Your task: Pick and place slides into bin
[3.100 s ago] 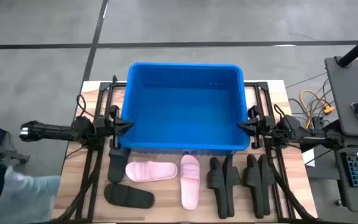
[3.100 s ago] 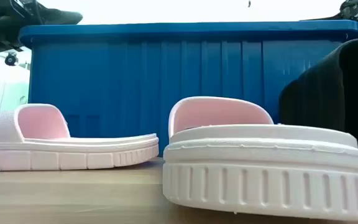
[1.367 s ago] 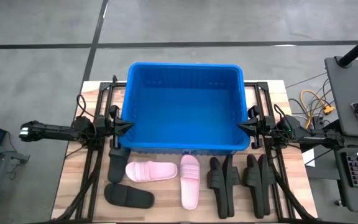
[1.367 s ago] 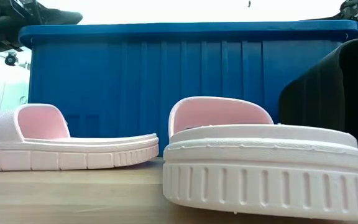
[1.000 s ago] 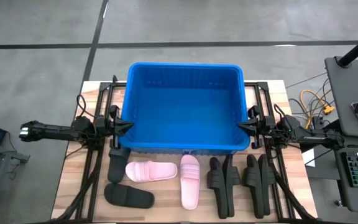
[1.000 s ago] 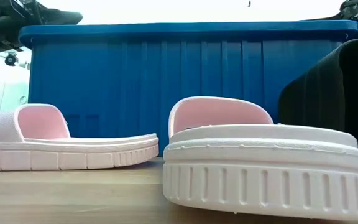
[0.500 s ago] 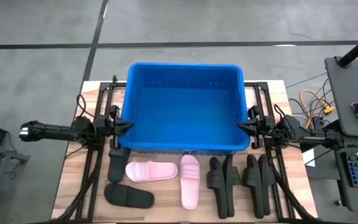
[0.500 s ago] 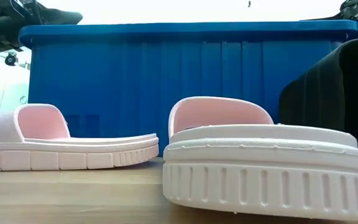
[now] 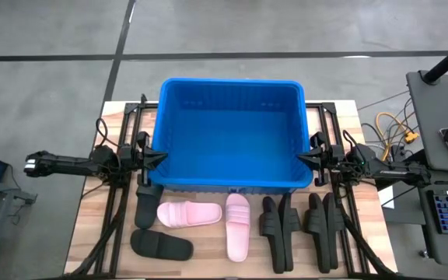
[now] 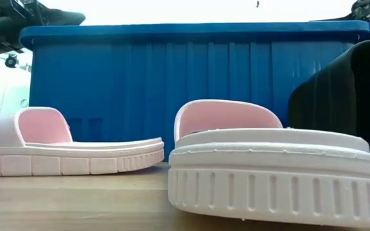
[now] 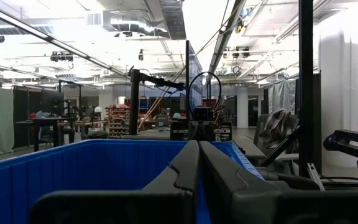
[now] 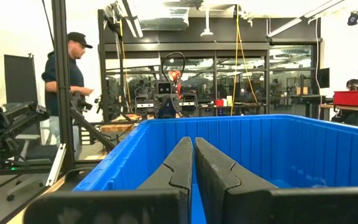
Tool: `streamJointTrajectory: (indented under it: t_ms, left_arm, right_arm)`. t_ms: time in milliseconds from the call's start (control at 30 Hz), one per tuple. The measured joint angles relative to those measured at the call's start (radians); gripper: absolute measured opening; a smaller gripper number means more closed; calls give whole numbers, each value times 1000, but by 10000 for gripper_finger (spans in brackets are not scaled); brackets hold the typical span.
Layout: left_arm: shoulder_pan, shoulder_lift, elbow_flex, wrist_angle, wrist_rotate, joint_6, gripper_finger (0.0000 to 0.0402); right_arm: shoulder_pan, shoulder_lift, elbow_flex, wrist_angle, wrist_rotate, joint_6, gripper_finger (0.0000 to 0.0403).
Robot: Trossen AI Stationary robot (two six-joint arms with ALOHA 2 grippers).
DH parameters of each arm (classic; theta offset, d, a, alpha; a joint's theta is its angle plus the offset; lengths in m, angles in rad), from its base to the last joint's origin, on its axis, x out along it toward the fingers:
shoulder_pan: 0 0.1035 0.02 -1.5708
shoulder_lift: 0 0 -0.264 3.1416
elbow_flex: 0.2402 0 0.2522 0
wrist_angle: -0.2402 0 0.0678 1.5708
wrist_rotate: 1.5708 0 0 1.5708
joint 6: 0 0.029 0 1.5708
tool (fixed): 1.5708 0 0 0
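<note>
**Both arms parked at the bin, slides lined up on the table**

While the blue bin (image 9: 230,132) sits at the middle of the wooden table (image 9: 92,225), holding nothing that shows from above, all the slides lie on the tabletop along its near side. A pale pink slide (image 9: 188,214) lies crosswise just in front of the bin's near wall, and a second pink slide (image 9: 237,225) lies lengthwise right beside it, close enough that they seem to touch. A black slide (image 9: 162,246) lies crosswise near the table's front edge on the left side, and another black one (image 9: 145,207) lies just beside the crosswise pink slide. More black slides (image 9: 300,227) stand packed together on the right side, too close to count surely.

The left gripper (image 9: 158,157) rests against the bin's left wall, its fingers (image 11: 188,168) pressed together with no gap and nothing between them. The right gripper (image 9: 302,159) rests against the bin's right wall, its fingers (image 12: 180,163) likewise closed on nothing.

From table height, the two pink slides fill the foreground before the bin's ribbed wall (image 10: 191,90). Beyond the table, a person (image 12: 64,81) in a dark cap stands in the room.
</note>
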Motion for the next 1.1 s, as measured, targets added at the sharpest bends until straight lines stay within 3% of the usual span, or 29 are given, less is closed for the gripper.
streamJointTrajectory:
  t_ms: [333,633,733,900,1000,1100]
  left_arm:
    - [0,0,0,5,-2,0,0]
    - [0,0,0,40,-6,0,0]
    - [1,11,0,102,-62,-1,0]
    - [1,22,0,258,-66,-8,0]
    - [1,36,4,402,-65,-183,0]
    - [1,47,49,419,-61,-318,0]
  right_arm:
    - [0,0,-1,14,0,21,9]
    - [0,0,-1,186,0,207,9]
    - [0,0,-1,293,4,322,9]
    - [0,0,-1,445,142,390,9]
    - [0,0,-1,488,223,377,9]
    - [0,0,-1,493,299,355,9]
